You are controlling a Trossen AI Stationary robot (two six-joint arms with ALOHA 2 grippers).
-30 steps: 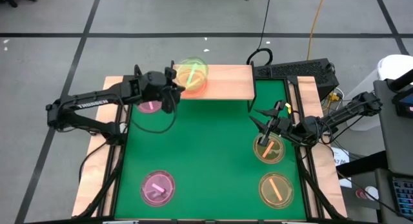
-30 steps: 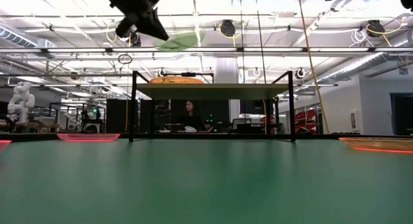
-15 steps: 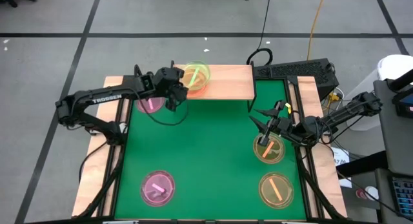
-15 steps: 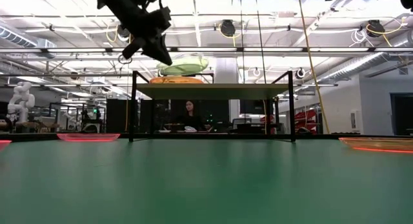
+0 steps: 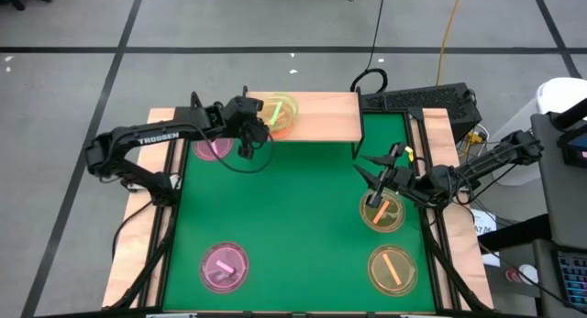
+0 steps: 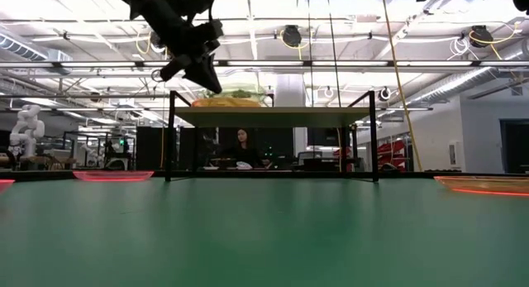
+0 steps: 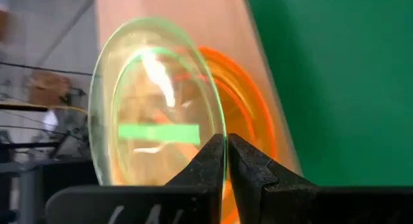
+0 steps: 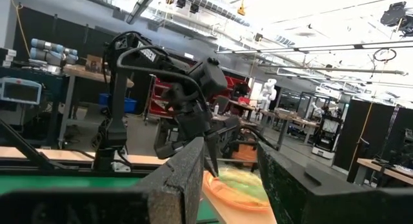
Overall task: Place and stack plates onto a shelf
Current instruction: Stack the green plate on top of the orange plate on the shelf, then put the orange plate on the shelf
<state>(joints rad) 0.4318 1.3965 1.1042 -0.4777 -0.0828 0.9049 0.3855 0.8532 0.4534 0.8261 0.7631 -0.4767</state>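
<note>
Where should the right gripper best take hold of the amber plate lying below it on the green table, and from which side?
Probably by the raised rim of the amber plate, coming down from above. The plate lies flat, so only its thin edge offers a hold. The right gripper hangs open over it.

Grey taped floor (image 5: 73, 25); bright ceiling lights (image 6: 273, 6).
</note>
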